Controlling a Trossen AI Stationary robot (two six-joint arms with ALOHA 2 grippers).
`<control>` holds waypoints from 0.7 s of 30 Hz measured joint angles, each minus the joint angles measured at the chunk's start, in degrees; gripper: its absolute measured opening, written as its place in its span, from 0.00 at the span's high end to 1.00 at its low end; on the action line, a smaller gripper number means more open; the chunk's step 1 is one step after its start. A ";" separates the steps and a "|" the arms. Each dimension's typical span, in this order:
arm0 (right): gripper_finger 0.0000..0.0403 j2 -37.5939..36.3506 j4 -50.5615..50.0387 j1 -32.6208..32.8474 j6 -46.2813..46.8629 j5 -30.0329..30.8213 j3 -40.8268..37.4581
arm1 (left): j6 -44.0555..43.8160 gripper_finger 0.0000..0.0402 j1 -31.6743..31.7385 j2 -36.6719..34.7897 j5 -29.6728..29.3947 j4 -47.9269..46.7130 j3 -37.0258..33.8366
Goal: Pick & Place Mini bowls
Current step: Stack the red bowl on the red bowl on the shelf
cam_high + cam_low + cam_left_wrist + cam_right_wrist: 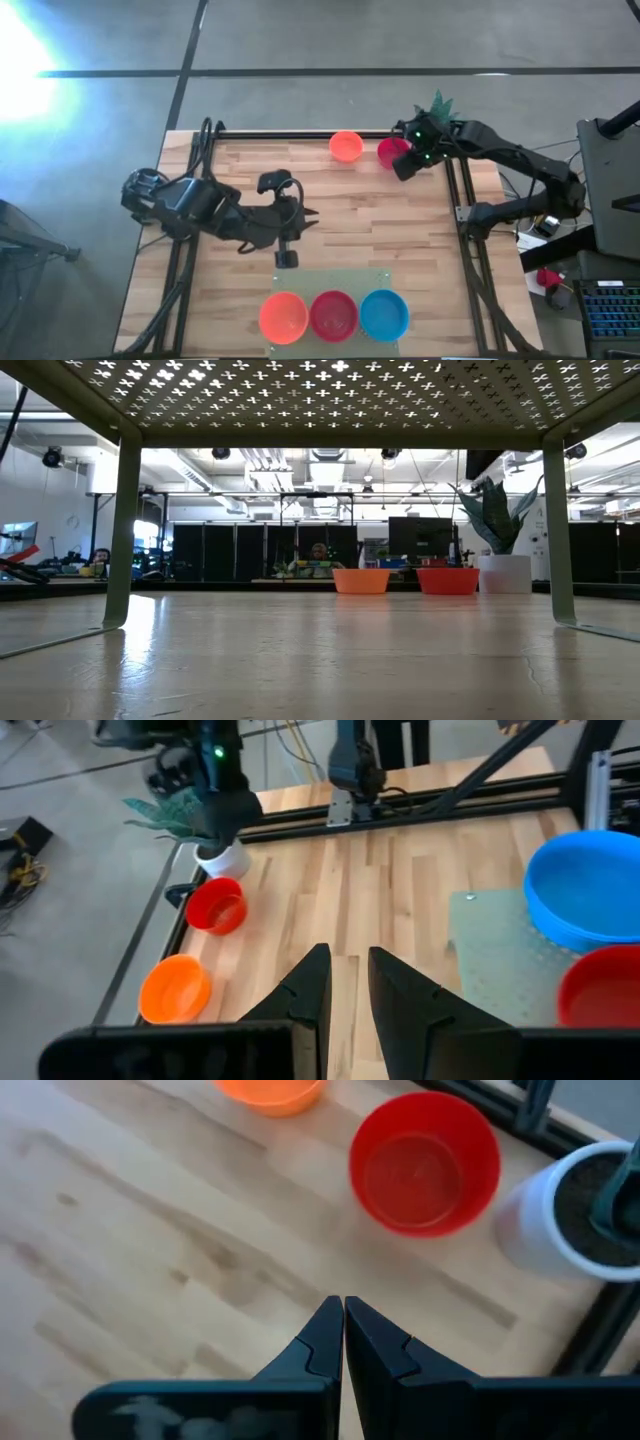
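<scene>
Beside the red bowl (424, 1163), the right tool (343, 1325) (fingers closed, apparently empty) should open before descending over its rim.

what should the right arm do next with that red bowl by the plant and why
Probably open the fingers and ease down toward the red bowl. The right gripper hovers just short of it with fingers together, holding nothing, and this bowl and the orange bowl still sit apart from the stacks on the mat.
</scene>
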 joint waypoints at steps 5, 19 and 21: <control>0.97 0.07 7.31 -4.44 -3.12 -3.90 -5.30 | 0.05 0.84 1.50 0.00 -0.66 0.00 0.00; 0.97 0.09 20.29 -9.92 -8.04 -10.73 -15.27 | 0.14 0.84 4.00 -0.04 -0.73 -0.02 0.00; 0.97 0.69 20.36 -9.92 -9.25 -10.72 -15.39 | 1.04 0.84 4.15 -0.04 -0.73 -0.02 0.00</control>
